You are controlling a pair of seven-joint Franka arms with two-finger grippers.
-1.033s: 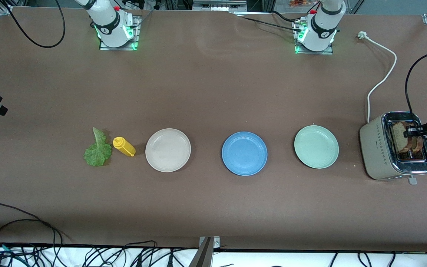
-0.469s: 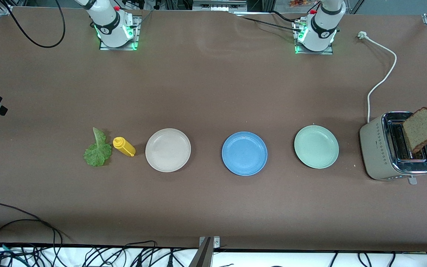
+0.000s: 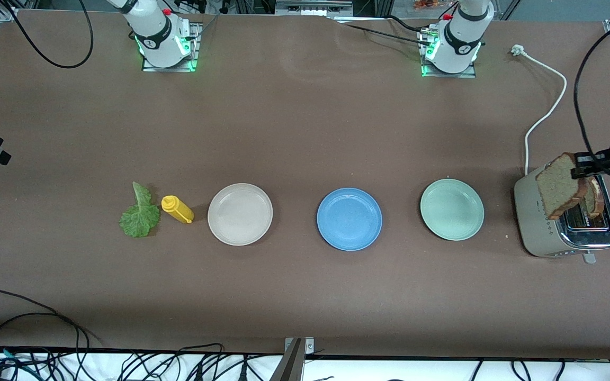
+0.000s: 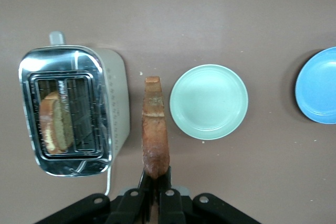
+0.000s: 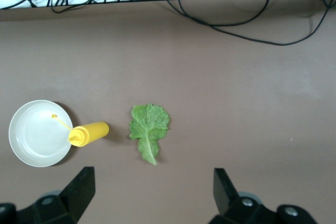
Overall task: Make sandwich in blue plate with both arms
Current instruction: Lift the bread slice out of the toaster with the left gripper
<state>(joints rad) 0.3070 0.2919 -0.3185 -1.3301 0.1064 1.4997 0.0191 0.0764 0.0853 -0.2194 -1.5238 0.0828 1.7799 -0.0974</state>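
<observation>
Lettuce leaf [image 3: 138, 216] flat near the beige-white plate [image 3: 240, 214], limp, take by the stem; blue plate [image 3: 349, 219] bare; left gripper [image 3: 583, 170] pinches a bread slice [image 3: 560, 186] beside the toaster [image 3: 543, 222] by its crust: light, stiff, crumbly; right gripper [image 5: 152, 188] jaws spread, waiting above the leaf.

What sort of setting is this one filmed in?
Most likely a robotics lab bench staged as a kitchen: white arm bases bolted to a brown table, loose black cables along its edge, and a beige toaster.

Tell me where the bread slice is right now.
The bread slice hangs in the shut left gripper beside the toaster, at the left arm's end of the table.
</observation>
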